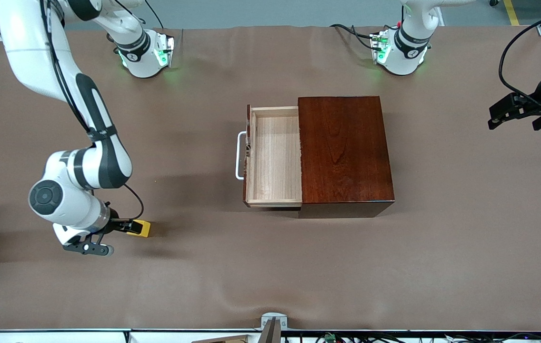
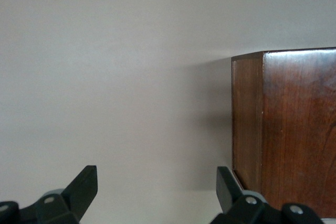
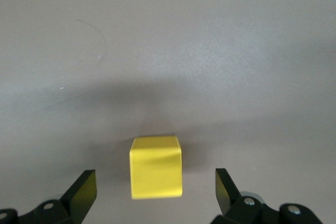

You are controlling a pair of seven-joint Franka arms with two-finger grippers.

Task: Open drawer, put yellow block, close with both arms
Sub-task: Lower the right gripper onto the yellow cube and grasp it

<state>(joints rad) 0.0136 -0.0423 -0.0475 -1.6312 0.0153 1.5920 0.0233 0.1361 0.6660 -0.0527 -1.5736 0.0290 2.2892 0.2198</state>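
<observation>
Drawer (image 1: 275, 157): pulled out of the mahogany box (image 1: 344, 150), pale wood tray bare.
Yellow block (image 3: 156, 167): on the table (image 1: 270, 267), below the spread fingers of the right gripper (image 3: 156, 195), untouched.
Left gripper (image 2: 156, 192): fingers apart, holding nothing, waiting beside the box at the left arm's end.
Step in hand: we judge it is the grasp; we would centre both pads on flat opposite faces, then squeeze.
Surfaces: glossy box, matte table, sharp-edged smooth cube.
</observation>
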